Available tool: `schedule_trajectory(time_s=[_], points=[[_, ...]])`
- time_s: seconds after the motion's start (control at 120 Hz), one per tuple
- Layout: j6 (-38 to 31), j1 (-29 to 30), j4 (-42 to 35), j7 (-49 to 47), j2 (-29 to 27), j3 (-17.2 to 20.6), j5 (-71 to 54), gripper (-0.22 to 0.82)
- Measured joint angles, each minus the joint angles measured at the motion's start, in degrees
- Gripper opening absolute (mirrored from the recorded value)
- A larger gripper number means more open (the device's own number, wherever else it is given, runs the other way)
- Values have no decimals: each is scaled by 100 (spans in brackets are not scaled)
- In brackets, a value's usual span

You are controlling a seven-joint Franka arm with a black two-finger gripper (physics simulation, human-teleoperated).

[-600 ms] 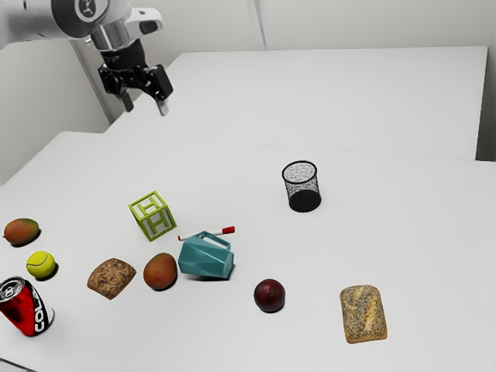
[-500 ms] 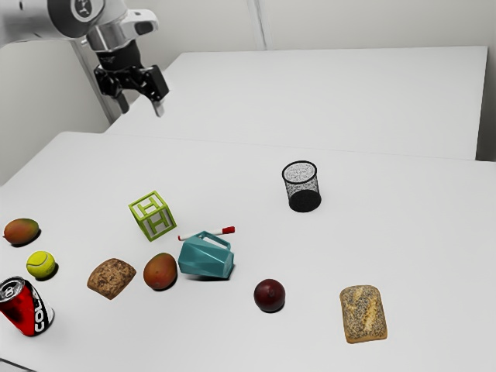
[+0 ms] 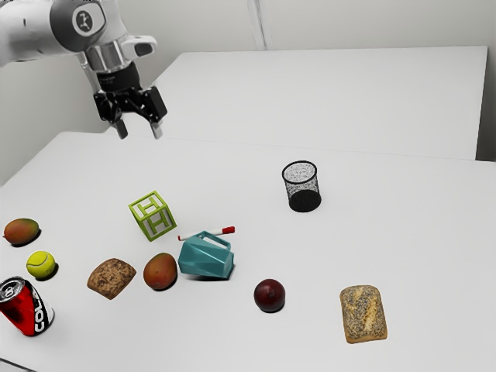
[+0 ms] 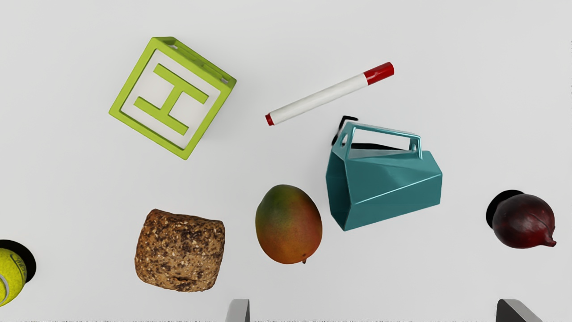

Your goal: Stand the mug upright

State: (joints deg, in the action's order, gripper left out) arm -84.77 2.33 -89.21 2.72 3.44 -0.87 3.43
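High over the table's far left part in the exterior view is my gripper, open and holding nothing. In the wrist view the two fingertips of the gripper stand wide apart. The teal mug lies on its side on the table, well below my hand. Its open mouth faces the nearby mango, and its handle is turned toward the marker. The wrist view shows the mug with its dark mouth and its handle.
Close to the mug are a mango, a red-capped marker and a green letter cube. A red onion lies off its base. Farther out are bread, a tennis ball, a cola can and a mesh cup.
My hand has come down somewhat and shifted slightly toward the exterior view's left. The mug and the other objects have stayed where they were.
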Motion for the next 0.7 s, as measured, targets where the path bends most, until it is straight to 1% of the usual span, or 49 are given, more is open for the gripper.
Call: schedule_trajectory(time_s=[0.142, 0.483, 0.7], points=[[-263, 90, -562, 166, -103, 7, 343, 60], [-1419, 529, -2297, 996, -517, 16, 1613, 60], [-2055, 638, -3044, 1542, -555, 16, 2165, 60]])
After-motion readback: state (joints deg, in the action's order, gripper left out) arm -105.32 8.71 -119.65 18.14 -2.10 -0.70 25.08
